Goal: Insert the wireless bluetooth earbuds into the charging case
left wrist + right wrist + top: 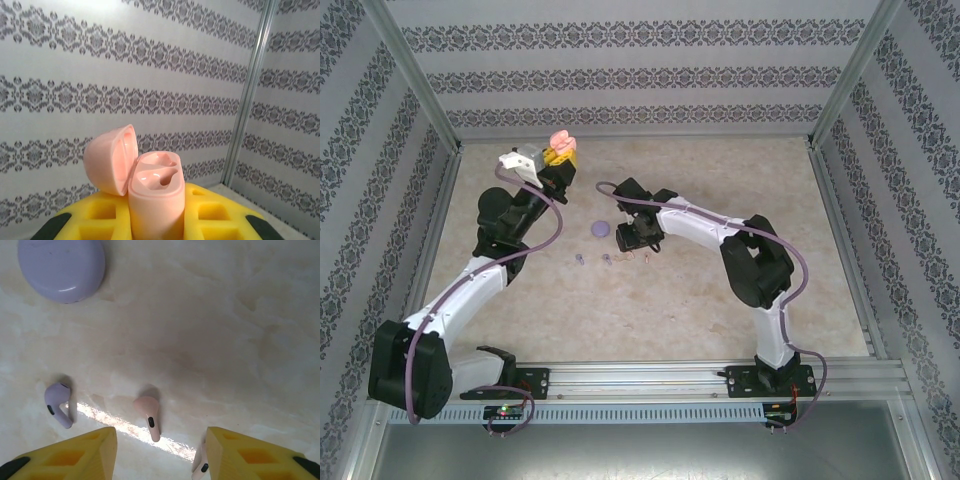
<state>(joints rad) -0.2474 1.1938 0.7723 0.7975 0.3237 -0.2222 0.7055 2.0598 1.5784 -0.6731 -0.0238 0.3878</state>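
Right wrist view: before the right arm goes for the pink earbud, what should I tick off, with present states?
1. Pink case gripped in the left fingers: ok.
2. Case lid open, both sockets look empty: ok.
3. Right fingers open, pink earbud lined up with their gap: ok.
4. Purple earbud outside that gap: ok.
5. Second pale earbud right beside one right finger, could get caught: not ok.
6. Height of the right fingers above the table: cannot tell.
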